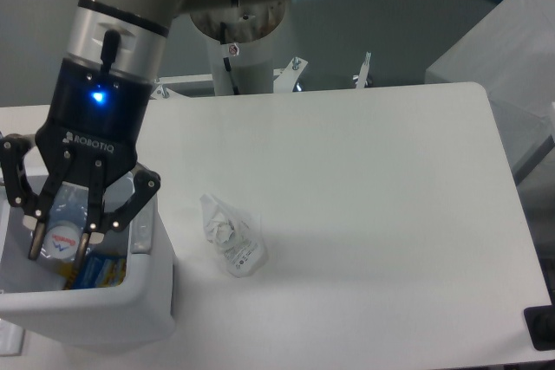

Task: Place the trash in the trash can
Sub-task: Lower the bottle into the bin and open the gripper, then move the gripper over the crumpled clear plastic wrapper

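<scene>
At the lower left of the frame you see the black two-finger gripper (59, 247) clenched on the crushed clear plastic bottle (62, 238), above the white rectangular bin (147, 288). The crumpled clear-white wrapper (231, 234) lies beside it on the white table (364, 197).

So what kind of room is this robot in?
Probably a robot lab or workshop. A robot arm's gripper hangs over a white trash can on a plain white table, with a crumpled wrapper lying nearby.

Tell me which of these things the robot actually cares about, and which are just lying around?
Part of the job:
bottle, held by the gripper over the bin
wrapper, on the table
trash can

Just there:
blue-yellow item in the bin
table
</scene>
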{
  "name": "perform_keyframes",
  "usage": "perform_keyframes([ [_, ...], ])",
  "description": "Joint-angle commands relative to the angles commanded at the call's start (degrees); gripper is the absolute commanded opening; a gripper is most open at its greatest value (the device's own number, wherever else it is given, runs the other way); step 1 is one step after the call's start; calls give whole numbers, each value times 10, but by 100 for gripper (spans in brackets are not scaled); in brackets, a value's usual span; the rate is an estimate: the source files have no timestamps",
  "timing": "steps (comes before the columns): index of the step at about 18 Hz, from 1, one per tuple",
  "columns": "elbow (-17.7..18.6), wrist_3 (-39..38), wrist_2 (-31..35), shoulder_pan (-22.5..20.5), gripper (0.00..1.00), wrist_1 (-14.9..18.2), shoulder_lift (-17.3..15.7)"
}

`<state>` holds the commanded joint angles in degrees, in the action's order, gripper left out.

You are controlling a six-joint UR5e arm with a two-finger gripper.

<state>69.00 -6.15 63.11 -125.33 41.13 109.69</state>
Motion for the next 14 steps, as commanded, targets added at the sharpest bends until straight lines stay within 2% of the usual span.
perform_keyframes([
  [3, -5, -3, 0, 0, 43, -10, 7],
  [4, -5, -2, 0, 0, 46, -12, 7],
  [6, -4, 3, 0, 0, 62, -13, 6],
  [7, -4, 3, 0, 0, 64, -13, 6],
  [11, 2, 16, 2, -16, 92, -13, 4],
  [14, 38, 17, 31, -53, 98, -12, 3],
])
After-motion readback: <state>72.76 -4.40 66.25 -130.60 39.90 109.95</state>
